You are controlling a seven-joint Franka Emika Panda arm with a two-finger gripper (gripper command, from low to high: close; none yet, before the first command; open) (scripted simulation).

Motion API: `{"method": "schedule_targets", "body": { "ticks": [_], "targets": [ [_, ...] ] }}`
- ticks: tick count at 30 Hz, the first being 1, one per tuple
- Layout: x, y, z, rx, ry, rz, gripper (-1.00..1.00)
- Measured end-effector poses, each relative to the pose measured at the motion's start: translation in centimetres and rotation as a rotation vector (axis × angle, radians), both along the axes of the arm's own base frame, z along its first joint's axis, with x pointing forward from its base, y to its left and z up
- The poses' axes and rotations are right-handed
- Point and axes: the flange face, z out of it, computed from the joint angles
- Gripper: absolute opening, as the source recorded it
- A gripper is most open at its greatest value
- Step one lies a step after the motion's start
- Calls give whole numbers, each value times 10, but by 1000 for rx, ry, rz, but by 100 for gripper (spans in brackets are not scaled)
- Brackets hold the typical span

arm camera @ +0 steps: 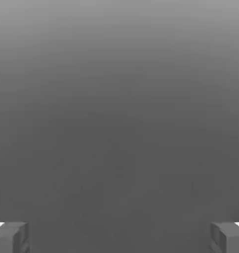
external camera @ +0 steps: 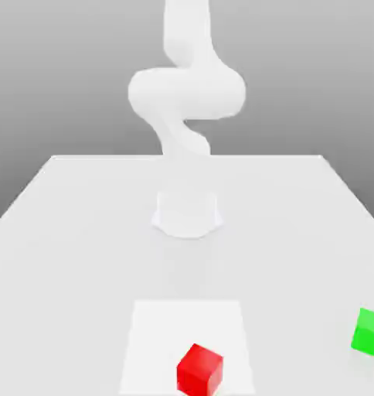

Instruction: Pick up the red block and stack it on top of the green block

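Resting apart on the table (external camera: 82,232): red block (external camera: 199,370), green block (external camera: 369,332); hand (arm camera: 119,237) fingers apparently spread wide.

A broad white table (external camera: 74,232) fills the lower half of the exterior view, its far edge running straight across and its sides widening toward the camera. Near the front edge lies a slightly brighter white square patch (external camera: 155,340), flat on the surface. Behind the table the backdrop is a plain grey wall (external camera: 59,69), paler toward the top and darker lower down. Light is soft and even, with hardly any shadow on the tabletop. In the hand view the background is a smooth grey gradient (arm camera: 119,99), lighter above, darker below
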Motion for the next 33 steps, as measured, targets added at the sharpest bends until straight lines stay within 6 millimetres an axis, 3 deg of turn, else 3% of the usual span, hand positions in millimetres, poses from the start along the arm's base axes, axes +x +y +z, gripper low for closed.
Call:
{"method": "schedule_targets", "body": {
  "ticks": [6,13,18,24,30,31,33],
  "targets": [
    [68,4,-101,20,171,-123,0],
    [114,3,-229,62,359,-250,0],
    [123,3,-323,108,491,-335,0],
    [112,10,-430,183,649,-430,0],
    [105,14,-516,213,702,-463,0],
    [104,15,-525,213,703,-463,-100],
    [104,15,-525,213,703,-463,-100]
  ]
}}
